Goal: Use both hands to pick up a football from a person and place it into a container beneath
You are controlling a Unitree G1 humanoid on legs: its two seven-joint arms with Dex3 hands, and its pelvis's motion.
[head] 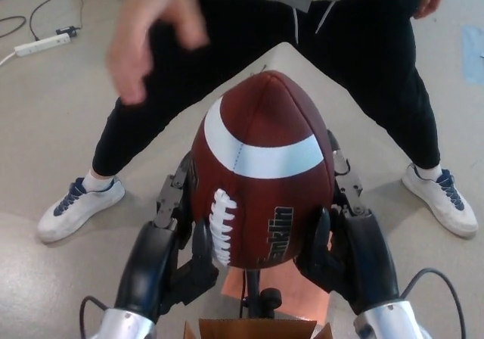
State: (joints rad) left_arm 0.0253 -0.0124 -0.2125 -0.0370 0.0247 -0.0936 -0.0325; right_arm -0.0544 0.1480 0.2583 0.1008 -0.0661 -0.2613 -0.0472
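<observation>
A brown football [261, 169] with a white stripe and white laces stands on end between my two black hands. My left hand [178, 225] presses against its left side and my right hand [344, 229] against its right side. Both are closed on the ball. A person's hand [147, 29] hovers blurred at the upper left, clear of the ball. Below, the top edge of a brown cardboard box [257, 328] peeks in at the bottom of the picture, mostly hidden.
The person stands right in front with legs [378, 74] spread, white sneakers [76, 206] on the floor at both sides. A white power strip [41, 45] with cables lies at the far left. Blue tape [473, 51] marks the floor at right.
</observation>
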